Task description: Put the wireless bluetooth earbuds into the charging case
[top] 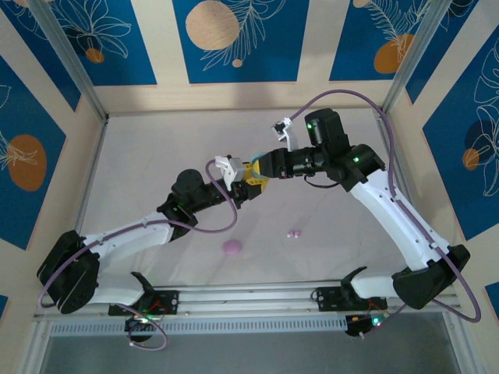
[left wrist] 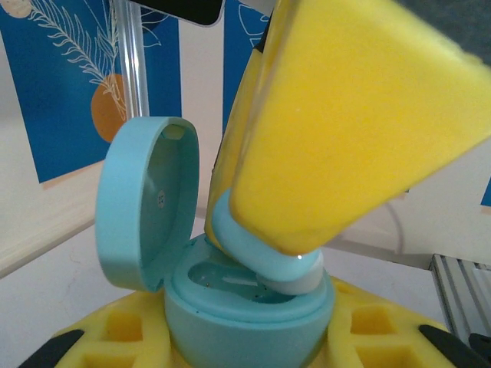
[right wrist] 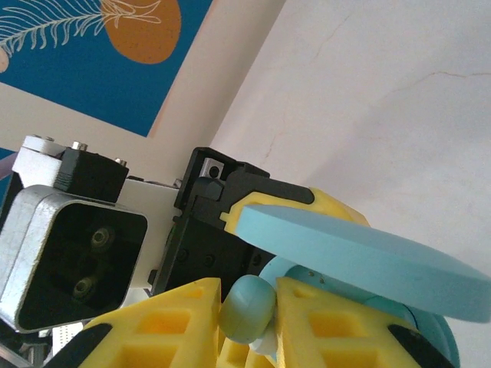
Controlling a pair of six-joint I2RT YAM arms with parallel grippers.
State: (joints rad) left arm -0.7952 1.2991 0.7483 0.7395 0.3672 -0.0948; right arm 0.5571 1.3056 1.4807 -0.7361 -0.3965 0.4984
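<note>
A teal charging case (left wrist: 249, 318) stands with its lid (left wrist: 146, 203) swung open, and my left gripper (left wrist: 249, 341) is shut on its base. My right gripper (right wrist: 247, 310) is shut on a teal earbud (right wrist: 249, 299) with a white tip. In the left wrist view that earbud (left wrist: 265, 249) leans over the case's rim, its white tip touching the hollow inside. The right gripper's yellow finger (left wrist: 345, 130) looms above it. From above, the left gripper (top: 248, 189) and right gripper (top: 257, 167) meet over the middle of the table. Two pink earbuds (top: 294, 233) lie on the table.
A pink pebble-shaped case (top: 231, 247) lies on the white tabletop in front of the grippers, left of the pink earbuds. Wooden walls with blue panels and metal posts (top: 66, 58) ring the table. A rail (top: 249, 300) runs along the near edge.
</note>
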